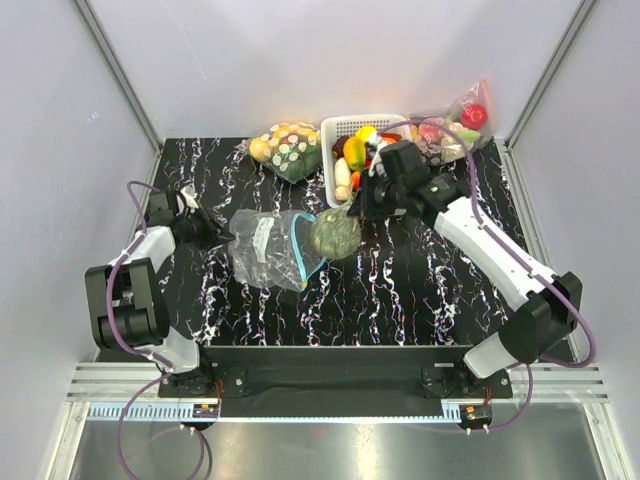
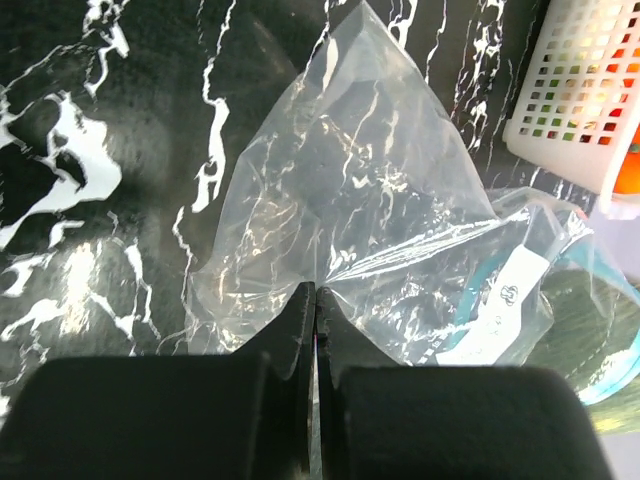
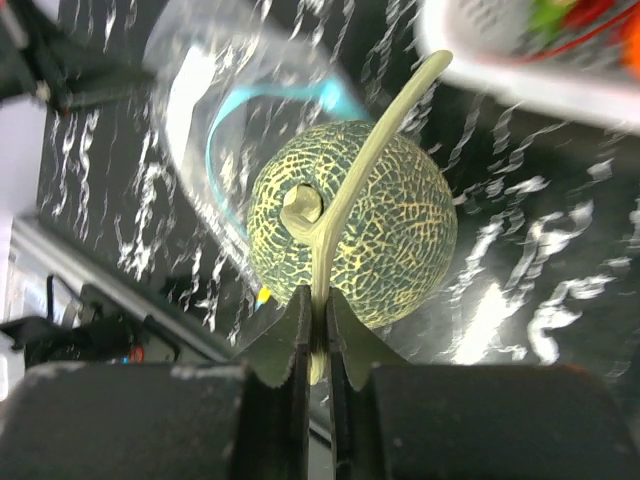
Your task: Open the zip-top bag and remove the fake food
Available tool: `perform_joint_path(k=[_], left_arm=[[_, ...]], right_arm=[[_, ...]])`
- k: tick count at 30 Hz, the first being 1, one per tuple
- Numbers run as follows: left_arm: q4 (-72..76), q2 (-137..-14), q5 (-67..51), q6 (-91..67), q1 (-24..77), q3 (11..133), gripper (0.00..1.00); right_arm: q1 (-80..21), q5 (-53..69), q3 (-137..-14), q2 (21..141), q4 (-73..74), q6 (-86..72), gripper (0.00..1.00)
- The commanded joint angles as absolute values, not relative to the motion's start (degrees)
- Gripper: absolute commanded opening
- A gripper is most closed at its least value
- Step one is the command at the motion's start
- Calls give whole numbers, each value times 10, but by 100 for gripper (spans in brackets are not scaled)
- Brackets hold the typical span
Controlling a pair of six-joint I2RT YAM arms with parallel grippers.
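At the table's left side, the left gripper [image 2: 313,300] is pinching shut on the zip-top bag's [image 1: 262,250] bottom end, anchoring it so the food can slide free. The right gripper [image 3: 318,300] is clamping the fake melon's [image 3: 385,235] stem [image 3: 372,140], holding it just outside the teal mouth, possibly lifted clear. 1 black marbled table [image 1: 400,290] is carrying everything, with a white basket [image 1: 335,135] behind and white walls enclosing.

The worktop's [image 1: 400,300] near strip lies open. The zip-top bag [image 1: 265,245] occupies the middle — basket [image 1: 330,160], spotted bag [image 1: 285,148] and apple bag [image 1: 465,125] line the back.
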State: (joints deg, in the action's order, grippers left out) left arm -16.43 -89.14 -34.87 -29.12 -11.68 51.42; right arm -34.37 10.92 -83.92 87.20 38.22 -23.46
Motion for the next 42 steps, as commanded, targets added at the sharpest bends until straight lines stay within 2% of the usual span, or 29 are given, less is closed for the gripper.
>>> perform_joint_path(k=[1,11,24,33,38,42], left_arm=[[-175,-847,-324,-266,-120,522,0],[-213,-792,-293,-229,-120,520,0],[-229,-765,-284,-221,-120,513,0],[-231,-747,-278,-226,-120,499,0],[-232,-748,-273,-229,-120,499,0],[-235,-751,-272,-227,-120,506,0]], right_arm=[[-299,91,-909,848,399,-188,0],[-186,88,-1064,941,415,-112,0],[-114,83,-1416,1248,410,-93,0],[-86,95,-1425,1316,280,-152,0],[-85,107,-1473,1370,282,-170,0],[-86,112,-1466,1387,284,-175,0]])
